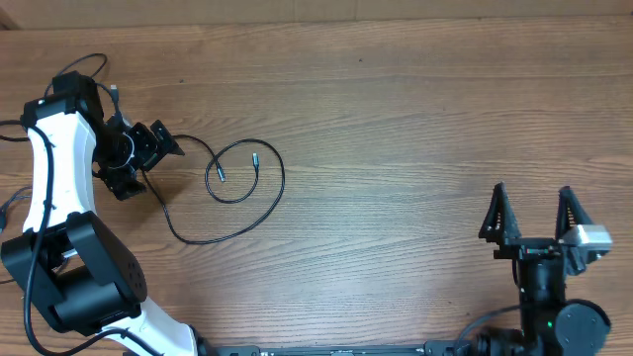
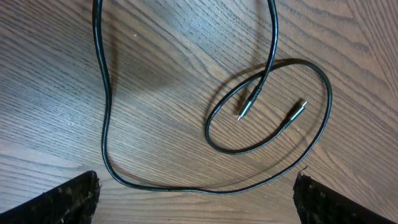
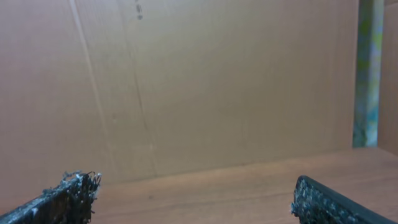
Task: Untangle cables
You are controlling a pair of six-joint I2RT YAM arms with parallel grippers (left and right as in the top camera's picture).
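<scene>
A thin black cable lies on the wooden table left of centre, curled into a small loop inside a wider curve. Its two silver-tipped plug ends lie inside the loop. In the left wrist view the cable curves between and just ahead of my fingers, with the plugs beyond. Two strands run back toward my left gripper; I cannot tell if they are one cord or two. My left gripper is open and empty. My right gripper is open and empty, far right, away from the cable.
Thicker black robot wires loop at the far left behind the left arm. The right wrist view faces a brown cardboard wall behind the table. The table edge runs along the front by the arm bases.
</scene>
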